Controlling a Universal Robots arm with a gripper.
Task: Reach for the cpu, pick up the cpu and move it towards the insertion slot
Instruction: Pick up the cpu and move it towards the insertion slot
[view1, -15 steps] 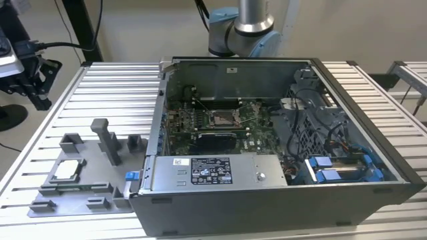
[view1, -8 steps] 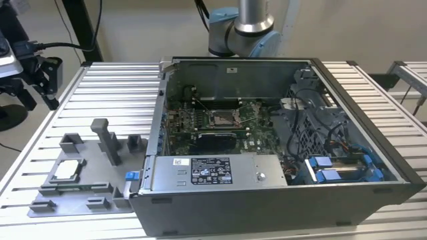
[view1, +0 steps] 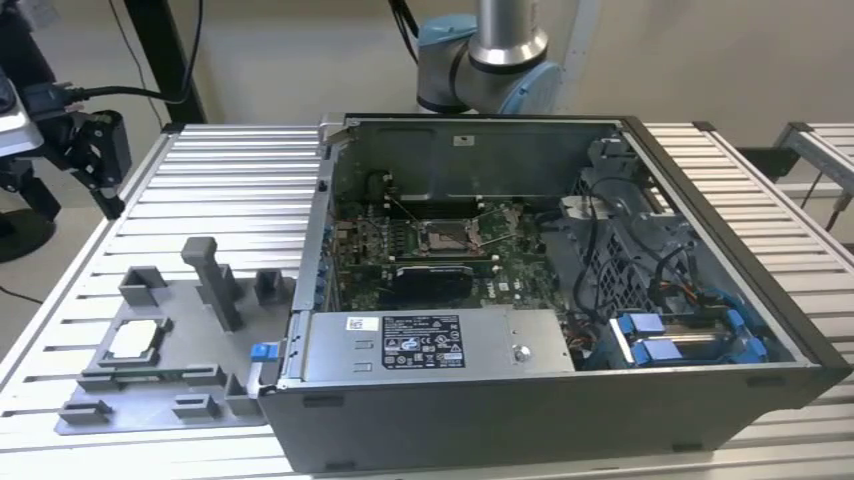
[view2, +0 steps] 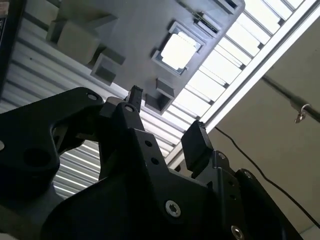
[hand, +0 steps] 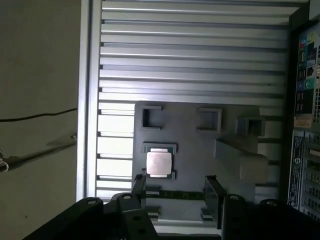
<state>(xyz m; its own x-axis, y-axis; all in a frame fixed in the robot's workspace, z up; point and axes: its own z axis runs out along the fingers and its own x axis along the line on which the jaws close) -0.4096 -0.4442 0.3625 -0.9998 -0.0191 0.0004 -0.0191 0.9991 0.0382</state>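
The cpu (view1: 138, 340) is a pale silvery square lying flat in a square nest of the grey fixture plate (view1: 174, 405), at the exterior view's left beside the computer case. Both wrist views look down on the cpu (hand: 159, 164) (view2: 178, 51). My gripper (hand: 175, 192) (view2: 167, 120) hangs above the plate, open, with nothing between its black fingers (hand: 211, 195). The cpu lies just beyond the fingertips, apart from them. The insertion slot (view1: 441, 237), a shiny square frame with a dark centre, sits on the green board inside the case.
The open computer case (view1: 561, 400) takes up the middle of the ribbed metal table (view1: 227, 180). Grey blocks and a tall grey post (view1: 214, 280) rise from the fixture plate near the cpu. Cables and blue drive clips (view1: 674, 335) crowd the case's right. The table edge (hand: 87, 100) runs close to the plate.
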